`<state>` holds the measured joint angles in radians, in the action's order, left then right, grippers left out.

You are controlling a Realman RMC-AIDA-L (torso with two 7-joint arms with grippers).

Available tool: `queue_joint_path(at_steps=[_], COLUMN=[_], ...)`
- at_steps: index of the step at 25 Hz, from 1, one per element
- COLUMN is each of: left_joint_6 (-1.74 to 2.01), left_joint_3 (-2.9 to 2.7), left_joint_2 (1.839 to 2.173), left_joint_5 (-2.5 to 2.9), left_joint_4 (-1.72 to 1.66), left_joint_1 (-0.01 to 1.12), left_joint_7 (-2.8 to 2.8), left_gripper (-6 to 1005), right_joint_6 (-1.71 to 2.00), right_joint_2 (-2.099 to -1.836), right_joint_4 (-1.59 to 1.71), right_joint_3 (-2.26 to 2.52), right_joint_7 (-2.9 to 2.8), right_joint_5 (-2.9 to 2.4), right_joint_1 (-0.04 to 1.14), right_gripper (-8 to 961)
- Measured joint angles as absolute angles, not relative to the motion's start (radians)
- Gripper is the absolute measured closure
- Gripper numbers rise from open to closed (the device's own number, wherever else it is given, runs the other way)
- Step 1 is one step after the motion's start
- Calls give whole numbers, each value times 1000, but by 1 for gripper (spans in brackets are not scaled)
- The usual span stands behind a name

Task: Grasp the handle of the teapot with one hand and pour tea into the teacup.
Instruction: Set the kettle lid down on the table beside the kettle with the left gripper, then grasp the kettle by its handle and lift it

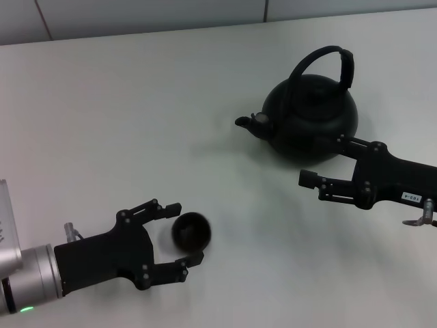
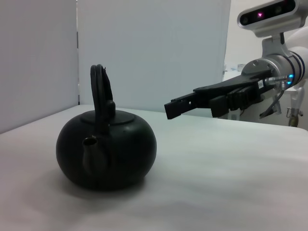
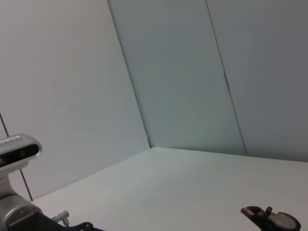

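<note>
White tabletop (image 1: 136, 116): I see my left gripper (image 1: 183, 232) closed around the teacup (image 1: 191, 230), my right gripper (image 1: 322, 160) open beside the teapot (image 1: 311, 119).

White table (image 1: 136, 123) w/ pale grey panelled walls (image 3: 183, 72) behind, seams visible; soft even light.

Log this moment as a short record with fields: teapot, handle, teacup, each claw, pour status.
teapot: upright on the white table, spout toward the robot's left
handle: arched upright over the pot, ungrasped
teacup: above the table, gripped between the left claw's fingers
left claw: closed around the teacup
right claw: open, beside the teapot's near side, clear of the handle
pour status: not started
</note>
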<state>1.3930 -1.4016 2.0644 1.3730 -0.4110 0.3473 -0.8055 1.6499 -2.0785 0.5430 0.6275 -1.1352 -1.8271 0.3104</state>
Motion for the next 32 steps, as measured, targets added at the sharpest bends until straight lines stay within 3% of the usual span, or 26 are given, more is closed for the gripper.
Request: queue_joint_path(at_steps=[13,23,32], left_joint_6=[1511,1689,1781], left_joint_3=[-1395,-1329,-1052], left_joint_2=[2049,1984,1985], left_joint_5=[1373,1486,1761], left_joint_4=[-474,-711,-827], left_joint_1=[315,248,259], left_joint_7=[-811,-987,-1171], left_gripper=[145,147,149], right_joint_6=[1649,1649,1636], right_joint_2=[-2080,-2078,-2081], right_joint_4=[543,543,545], right_joint_3=[627,617,589], right_joint_7=[-1130,-1127,-1131], right_joint_5=[-1827,-1827,-1820], right_joint_1=[302,294,276], right_gripper=[129,128,130])
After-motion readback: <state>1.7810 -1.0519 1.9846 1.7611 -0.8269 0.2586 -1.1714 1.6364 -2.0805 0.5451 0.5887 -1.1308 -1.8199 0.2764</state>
